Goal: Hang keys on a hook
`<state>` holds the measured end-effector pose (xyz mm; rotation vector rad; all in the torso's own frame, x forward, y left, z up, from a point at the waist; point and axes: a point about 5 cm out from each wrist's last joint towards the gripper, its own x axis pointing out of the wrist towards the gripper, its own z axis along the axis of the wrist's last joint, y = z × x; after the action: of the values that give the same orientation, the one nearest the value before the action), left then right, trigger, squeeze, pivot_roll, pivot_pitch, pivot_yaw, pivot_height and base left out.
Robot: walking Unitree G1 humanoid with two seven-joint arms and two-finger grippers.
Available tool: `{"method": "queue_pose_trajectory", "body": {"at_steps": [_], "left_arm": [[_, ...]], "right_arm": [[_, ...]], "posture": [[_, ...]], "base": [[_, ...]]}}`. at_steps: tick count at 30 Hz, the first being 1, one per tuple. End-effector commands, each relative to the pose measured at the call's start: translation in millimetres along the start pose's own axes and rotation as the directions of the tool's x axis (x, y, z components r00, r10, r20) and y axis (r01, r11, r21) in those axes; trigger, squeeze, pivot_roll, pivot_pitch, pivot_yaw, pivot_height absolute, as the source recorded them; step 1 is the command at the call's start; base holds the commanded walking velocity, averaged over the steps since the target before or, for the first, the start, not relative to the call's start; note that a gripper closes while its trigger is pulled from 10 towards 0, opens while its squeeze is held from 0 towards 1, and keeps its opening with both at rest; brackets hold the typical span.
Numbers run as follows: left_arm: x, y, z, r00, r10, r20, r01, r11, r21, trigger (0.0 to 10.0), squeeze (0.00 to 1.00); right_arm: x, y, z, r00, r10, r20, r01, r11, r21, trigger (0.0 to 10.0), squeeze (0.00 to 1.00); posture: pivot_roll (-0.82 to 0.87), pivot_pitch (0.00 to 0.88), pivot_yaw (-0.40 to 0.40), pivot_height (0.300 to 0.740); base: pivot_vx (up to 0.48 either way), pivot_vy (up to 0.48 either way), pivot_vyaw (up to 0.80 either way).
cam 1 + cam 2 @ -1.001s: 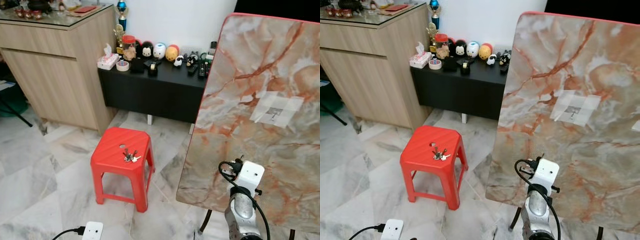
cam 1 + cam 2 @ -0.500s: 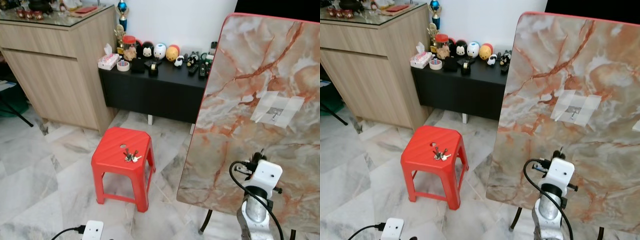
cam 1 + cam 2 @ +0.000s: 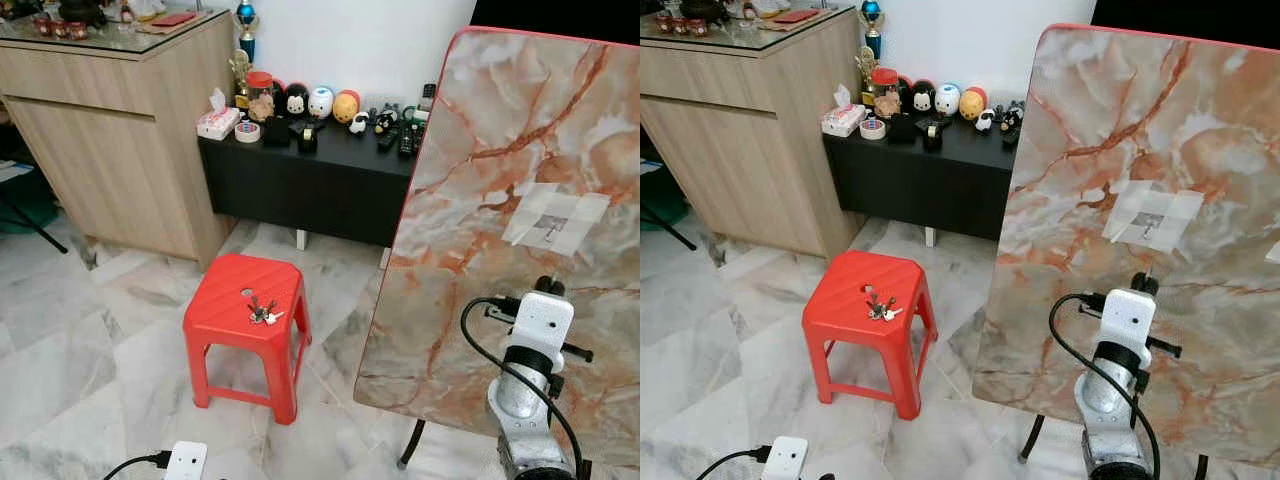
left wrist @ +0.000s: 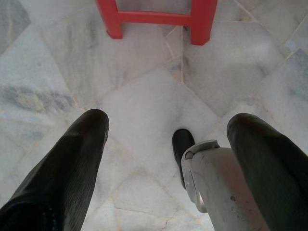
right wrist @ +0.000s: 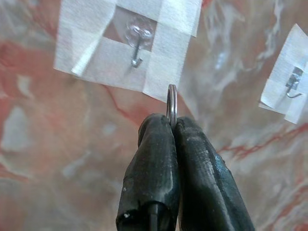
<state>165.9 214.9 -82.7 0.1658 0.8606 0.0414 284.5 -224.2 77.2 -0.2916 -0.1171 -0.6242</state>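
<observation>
**Ring raised toward the hook**

Over the last second our right arm climbed from the lower centre-right of the eye views and swung right, toward the taped hook on the marble board. That put the hanging step close. Our right gripper had its jaws clamped on a key ring, held edge-on, long axis upright and pointing up at the hook, just below it. A bunch of keys lay on the red stool, left of centre. Our left gripper hung idle over the floor, jaws apart.
</observation>
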Motion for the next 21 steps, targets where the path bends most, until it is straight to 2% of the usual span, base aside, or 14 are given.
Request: {"method": "queue_pose_trajectory", "body": {"at_steps": [1, 9, 21], "left_arm": [[-0.4, -3.2, -2.4, 1.0, -0.004, -0.012, 0.004, 1.0, -0.003, 10.0, 0.0], [-1.7, 1.4, -6.1, 1.0, 0.007, -0.022, -0.007, 1.0, -0.003, 10.0, 0.0], [-1.0, 1.0, -4.4, 1.0, 0.006, -0.021, -0.006, 1.0, -0.006, 10.0, 0.0]], "right_arm": [[9.1, -3.0, 4.8, 0.999, -0.041, 0.009, 0.041, 0.999, -0.026, 10.0, 0.0], [22.3, -5.5, 11.2, 0.997, -0.081, 0.017, 0.082, 0.995, -0.058, 10.0, 0.0], [30.2, -3.8, 15.7, 0.995, -0.1, 0.028, 0.102, 0.991, -0.09, 10.0, 0.0]], "posture": [[0.05, 0.0, -0.093, 0.74], [0.06, 0.0, -0.09, 0.74], [0.06, 0.0, -0.088, 0.74]], "base": [[0.0, 0.0, 0.0], [0.0, 0.0, 0.0], [0.0, 0.0, 0.0]]}}
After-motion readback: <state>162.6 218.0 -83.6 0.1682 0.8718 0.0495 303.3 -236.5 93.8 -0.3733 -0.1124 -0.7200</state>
